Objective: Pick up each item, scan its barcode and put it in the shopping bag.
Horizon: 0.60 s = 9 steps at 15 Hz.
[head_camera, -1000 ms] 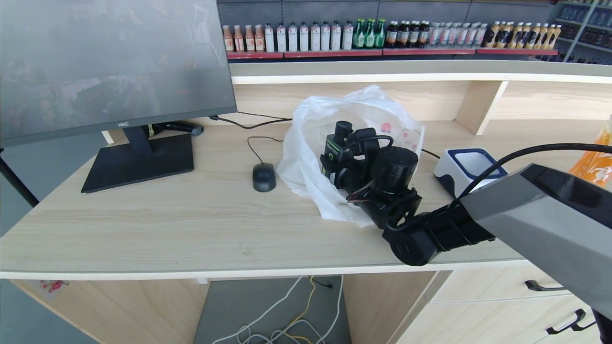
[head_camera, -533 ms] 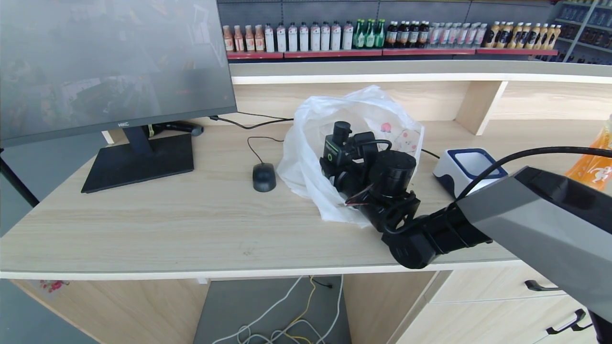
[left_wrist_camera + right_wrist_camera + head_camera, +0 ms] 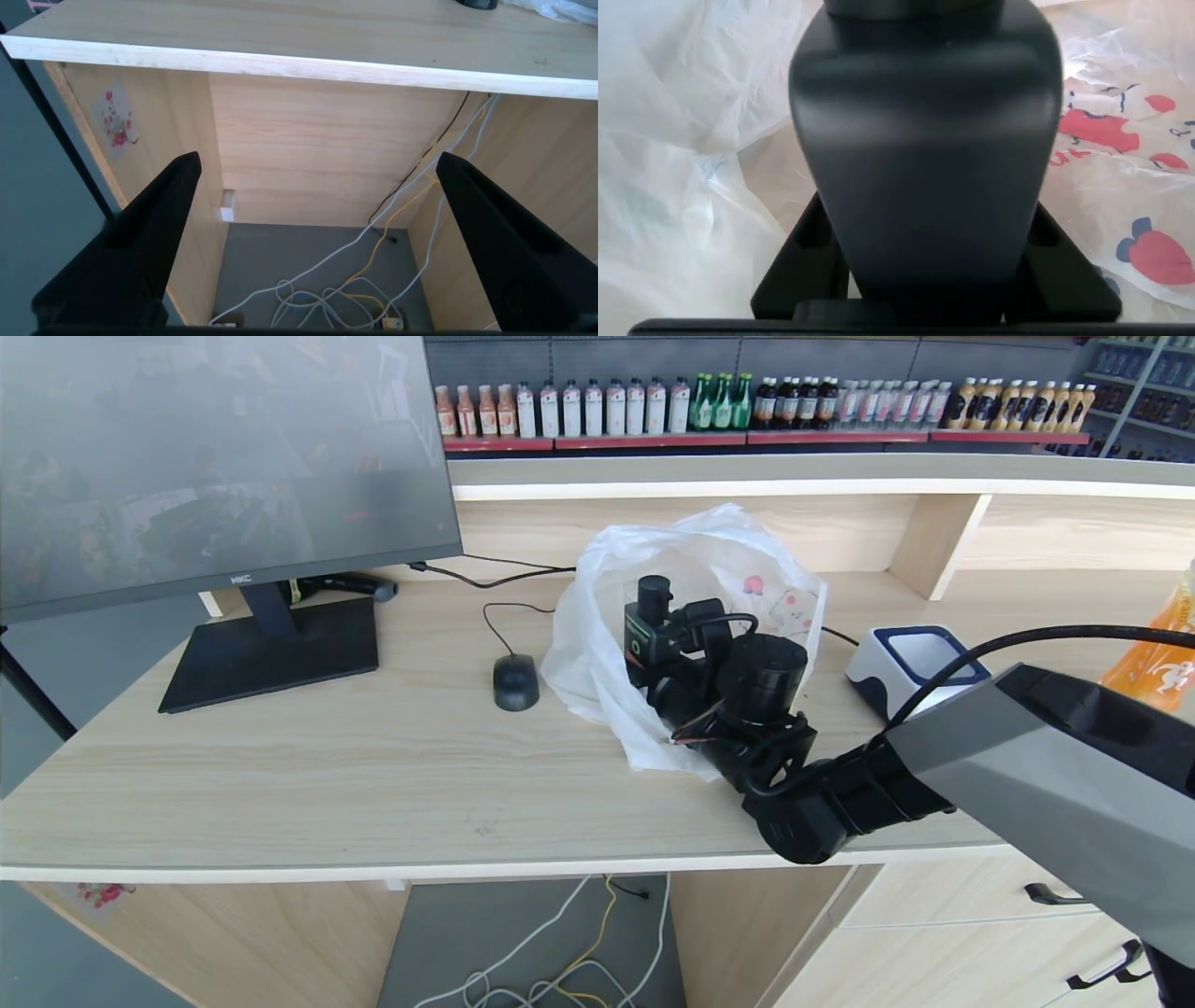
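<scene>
A white plastic shopping bag (image 3: 607, 616) stands open on the wooden counter (image 3: 327, 765). My right gripper (image 3: 665, 665) sits in the bag's mouth, opening around a dark bottle (image 3: 646, 633) with a black cap and a green mark on its side. In the right wrist view the dark bottle (image 3: 924, 159) stands between the fingers (image 3: 799, 271), with the printed bag film (image 3: 1120, 131) behind it. My left gripper (image 3: 313, 233) hangs open in front of the counter's front edge (image 3: 280, 65), holding nothing.
A white barcode scanner (image 3: 910, 663) sits right of the bag, and an orange bottle (image 3: 1158, 658) stands farther right. A mouse (image 3: 515, 681) and a monitor (image 3: 215, 457) occupy the left side. Loose cables (image 3: 346, 280) lie under the counter.
My right gripper has opened slightly around the dark bottle in the bag's mouth. The bag and the left arm have not moved.
</scene>
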### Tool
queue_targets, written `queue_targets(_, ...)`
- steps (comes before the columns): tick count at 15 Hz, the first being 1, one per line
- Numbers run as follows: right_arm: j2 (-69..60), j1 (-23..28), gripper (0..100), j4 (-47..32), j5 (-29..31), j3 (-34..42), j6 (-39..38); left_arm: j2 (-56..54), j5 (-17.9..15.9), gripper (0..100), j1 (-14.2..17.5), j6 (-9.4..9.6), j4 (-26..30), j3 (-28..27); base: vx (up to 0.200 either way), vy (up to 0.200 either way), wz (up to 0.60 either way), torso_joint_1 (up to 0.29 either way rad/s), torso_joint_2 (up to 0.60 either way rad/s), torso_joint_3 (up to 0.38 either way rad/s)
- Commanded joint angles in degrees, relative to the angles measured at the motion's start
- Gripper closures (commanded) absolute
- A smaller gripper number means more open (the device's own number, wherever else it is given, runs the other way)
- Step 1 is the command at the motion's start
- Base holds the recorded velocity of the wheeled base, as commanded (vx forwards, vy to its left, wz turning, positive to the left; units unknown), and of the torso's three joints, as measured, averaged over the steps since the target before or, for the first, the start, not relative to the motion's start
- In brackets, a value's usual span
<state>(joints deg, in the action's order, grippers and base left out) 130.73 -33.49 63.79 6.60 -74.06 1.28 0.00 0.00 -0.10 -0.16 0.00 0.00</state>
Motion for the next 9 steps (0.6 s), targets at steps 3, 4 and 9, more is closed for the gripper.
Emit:
queue_targets(3,-2.1,0.1,0,1.0,-0.2,0.1,0.3,0.0,0.0,0,0.0,-0.02,0.0,0.0,0.0,0.0,0.0,0.0,0.0,0.0)
queue_targets(4,-2.8,0.1,0,1.0,-0.2,0.4,0.7,0.0,0.0,0,0.0,-0.02,0.0,0.0,0.0,0.0,0.0,0.0,0.0,0.0)
queue_targets(9,-8.6,-0.1,0,1.0,-0.5,3.9,2.8,0.0,0.0,0,0.0,-0.02,0.0,0.0,0.0,0.0,0.0,0.0,0.0,0.0)
